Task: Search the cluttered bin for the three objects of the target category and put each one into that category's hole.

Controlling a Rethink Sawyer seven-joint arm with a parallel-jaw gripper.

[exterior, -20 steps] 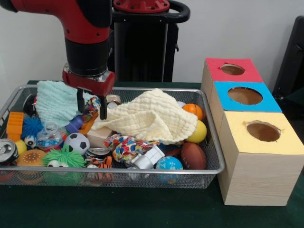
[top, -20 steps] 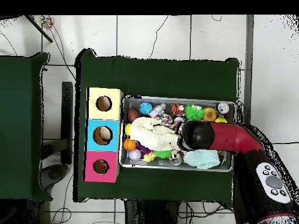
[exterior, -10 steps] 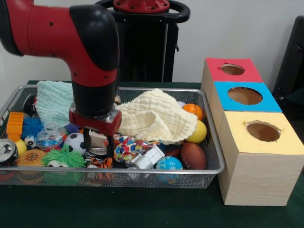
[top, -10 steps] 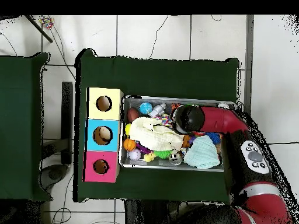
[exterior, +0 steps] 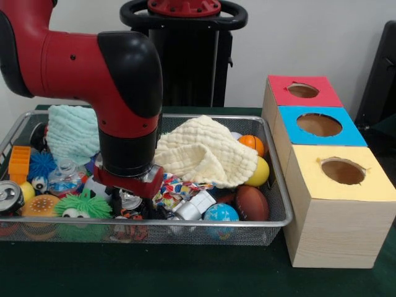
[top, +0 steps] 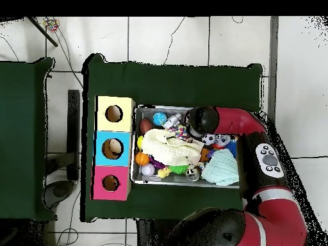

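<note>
My gripper [exterior: 131, 207] is down inside the wire bin [exterior: 204, 223] near its front rim, open, its fingers sunk among the toys around a shiny silver piece [exterior: 130, 199]. A soccer ball [exterior: 93, 185] and a green spiky toy [exterior: 83, 205] lie to its left in the front view, a colourful rope toy [exterior: 176, 187] and a white cylinder [exterior: 195, 204] to its right. In the overhead view the arm's black wrist [top: 200, 118] hides the gripper. Beside the bin stand three boxes with holes: red [exterior: 303, 90], blue [exterior: 319, 124] and yellow [exterior: 342, 171].
A yellow cloth [exterior: 204, 151] covers the bin's middle and a pale teal cloth [exterior: 73, 133] its back left corner. A brown football [exterior: 252, 202], globe ball [exterior: 219, 213], basketball [exterior: 251, 143] and yellow ball [exterior: 260, 172] crowd the right end. A can [exterior: 9, 197] sits at the left.
The arm swung from the bin's back left toward its front rim and came down, so the gripper now sits low among the toys instead of hanging above them.
</note>
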